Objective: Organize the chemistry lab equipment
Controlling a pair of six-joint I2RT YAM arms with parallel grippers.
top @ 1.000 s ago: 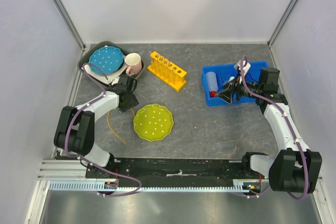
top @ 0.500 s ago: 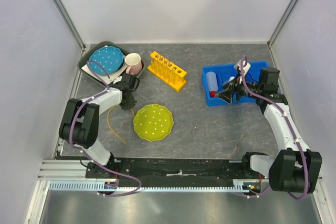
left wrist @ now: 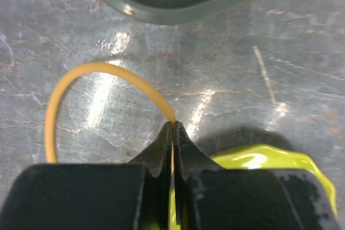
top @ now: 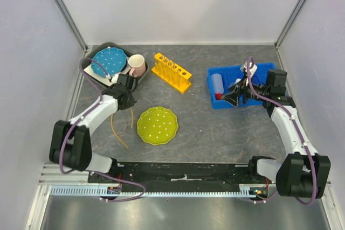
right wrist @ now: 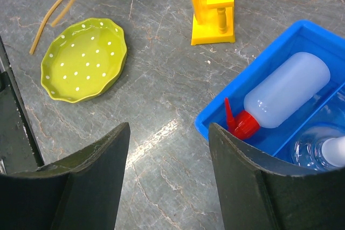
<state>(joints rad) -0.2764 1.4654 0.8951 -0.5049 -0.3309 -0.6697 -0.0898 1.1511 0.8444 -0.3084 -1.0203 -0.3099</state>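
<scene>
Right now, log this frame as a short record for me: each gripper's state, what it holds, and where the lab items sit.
left gripper: shut on orange tube, near grey tray
right gripper: open, empty, hovering at blue bin
blue bin contents: squeeze bottle lying down; flask
test-tube rack: on the table between tray and bin
other items: yellow-green plate on the table; blue plate and pink mug at the tray

Yellow-green dotted plate [top: 157, 125] mid-table; blue dotted plate [top: 108, 61] beside pink mug [top: 136, 65], far-left.
</scene>
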